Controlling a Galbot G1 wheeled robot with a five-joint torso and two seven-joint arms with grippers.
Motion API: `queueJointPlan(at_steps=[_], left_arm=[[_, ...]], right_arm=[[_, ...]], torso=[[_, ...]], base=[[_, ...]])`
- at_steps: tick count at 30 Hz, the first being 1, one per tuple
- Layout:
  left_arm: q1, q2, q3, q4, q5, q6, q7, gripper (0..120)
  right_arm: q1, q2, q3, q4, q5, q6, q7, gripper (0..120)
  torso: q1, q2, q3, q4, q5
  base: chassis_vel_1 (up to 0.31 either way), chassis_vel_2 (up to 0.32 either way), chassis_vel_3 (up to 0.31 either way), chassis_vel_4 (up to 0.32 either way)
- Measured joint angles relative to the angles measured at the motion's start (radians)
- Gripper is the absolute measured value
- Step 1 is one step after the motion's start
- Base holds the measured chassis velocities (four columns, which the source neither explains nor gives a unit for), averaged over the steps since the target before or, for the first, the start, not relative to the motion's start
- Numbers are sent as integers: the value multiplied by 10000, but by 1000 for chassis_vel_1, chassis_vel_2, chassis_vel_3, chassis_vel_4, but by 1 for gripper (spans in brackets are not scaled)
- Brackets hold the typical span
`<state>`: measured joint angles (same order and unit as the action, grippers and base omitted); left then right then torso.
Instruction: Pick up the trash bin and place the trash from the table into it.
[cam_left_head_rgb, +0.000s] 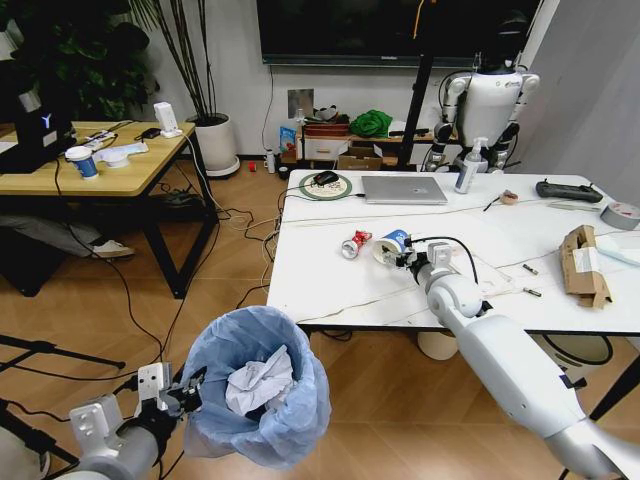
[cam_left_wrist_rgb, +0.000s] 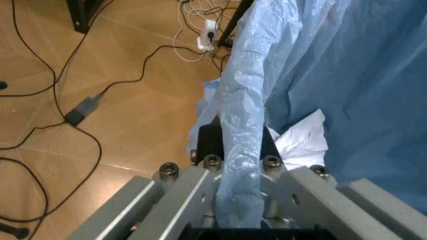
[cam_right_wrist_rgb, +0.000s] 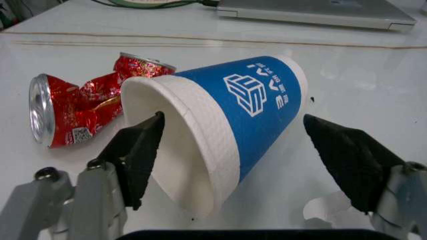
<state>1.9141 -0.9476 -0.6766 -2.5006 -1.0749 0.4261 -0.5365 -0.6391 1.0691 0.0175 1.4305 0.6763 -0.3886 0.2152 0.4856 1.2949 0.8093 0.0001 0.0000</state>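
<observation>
Paper cup (cam_right_wrist_rgb: 227, 125), blue with a white ribbed rim, lying on its side on the white counter (cam_left_head_rgb: 330, 285) between the spread fingers of my right gripper (cam_right_wrist_rgb: 247, 150). One dark finger pad (cam_right_wrist_rgb: 137, 150) sits just beside the cup's open mouth; the other stands apart from the blue wall, so the cup is bracketed but not clamped. In the head view the same right gripper (cam_left_head_rgb: 408, 258) reaches across the counter's near half, with the cup (cam_left_head_rgb: 392, 243) directly at its tip.

Crushed can (cam_right_wrist_rgb: 77, 105), red with a silver end, lying on the counter just beside the cup's rim. I cannot tell whether can and cup touch. In the head view the can (cam_left_head_rgb: 354, 243) lies to the left of the cup.

Torn brown cardboard box (cam_left_head_rgb: 584, 264), resting near the counter's right edge, well apart from my right gripper.

Trash bin (cam_left_head_rgb: 258, 400), lined with a crinkled blue bag, held off the wooden floor (cam_left_head_rgb: 230, 260) below and left of the counter's near corner. My left gripper (cam_left_head_rgb: 178, 396) is pinched onto the bin's rim; in the left wrist view the bunched blue bag over the rim (cam_left_wrist_rgb: 240, 130) runs straight down between its closed fingers. Crumpled white paper (cam_left_head_rgb: 258, 382) lies inside the bin, and a patch of it shows past the bag (cam_left_wrist_rgb: 300, 142).
</observation>
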Motion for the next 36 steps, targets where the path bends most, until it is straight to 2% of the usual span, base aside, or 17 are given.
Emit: queueJointPlan(at_steps=[4, 7, 20, 29, 36], left_arm=[[-23, -12, 4, -1, 14, -8, 17, 0], [-47, 16, 3, -1, 3, -11, 21, 0], [-181, 253, 109, 51, -158, -12, 24, 0], [-243, 332, 138, 58, -240, 8, 1, 0], [-309, 332, 186, 102, -313, 25, -9, 0]], right_arm=[[12, -36, -104, -25, -7, 35, 183, 56], [48, -37, -143, -38, -6, 74, 293, 50], [-178, -378, -226, 274, 116, 210, 496, 0], [-100, -880, -288, 1154, 1079, 862, 93, 0], [77, -1938, -1248, 4283, 2882, 1866, -1729, 0]], torso=[[0, 0, 0, -2, 0], [0, 0, 0, -2, 0], [0, 0, 0, -3, 1], [0, 0, 0, -2, 0], [0, 0, -2, 1, 0]], base=[[0, 0, 0, 0], [0, 0, 0, 0], [0, 0, 0, 0], [0, 0, 0, 0], [0, 0, 0, 0]])
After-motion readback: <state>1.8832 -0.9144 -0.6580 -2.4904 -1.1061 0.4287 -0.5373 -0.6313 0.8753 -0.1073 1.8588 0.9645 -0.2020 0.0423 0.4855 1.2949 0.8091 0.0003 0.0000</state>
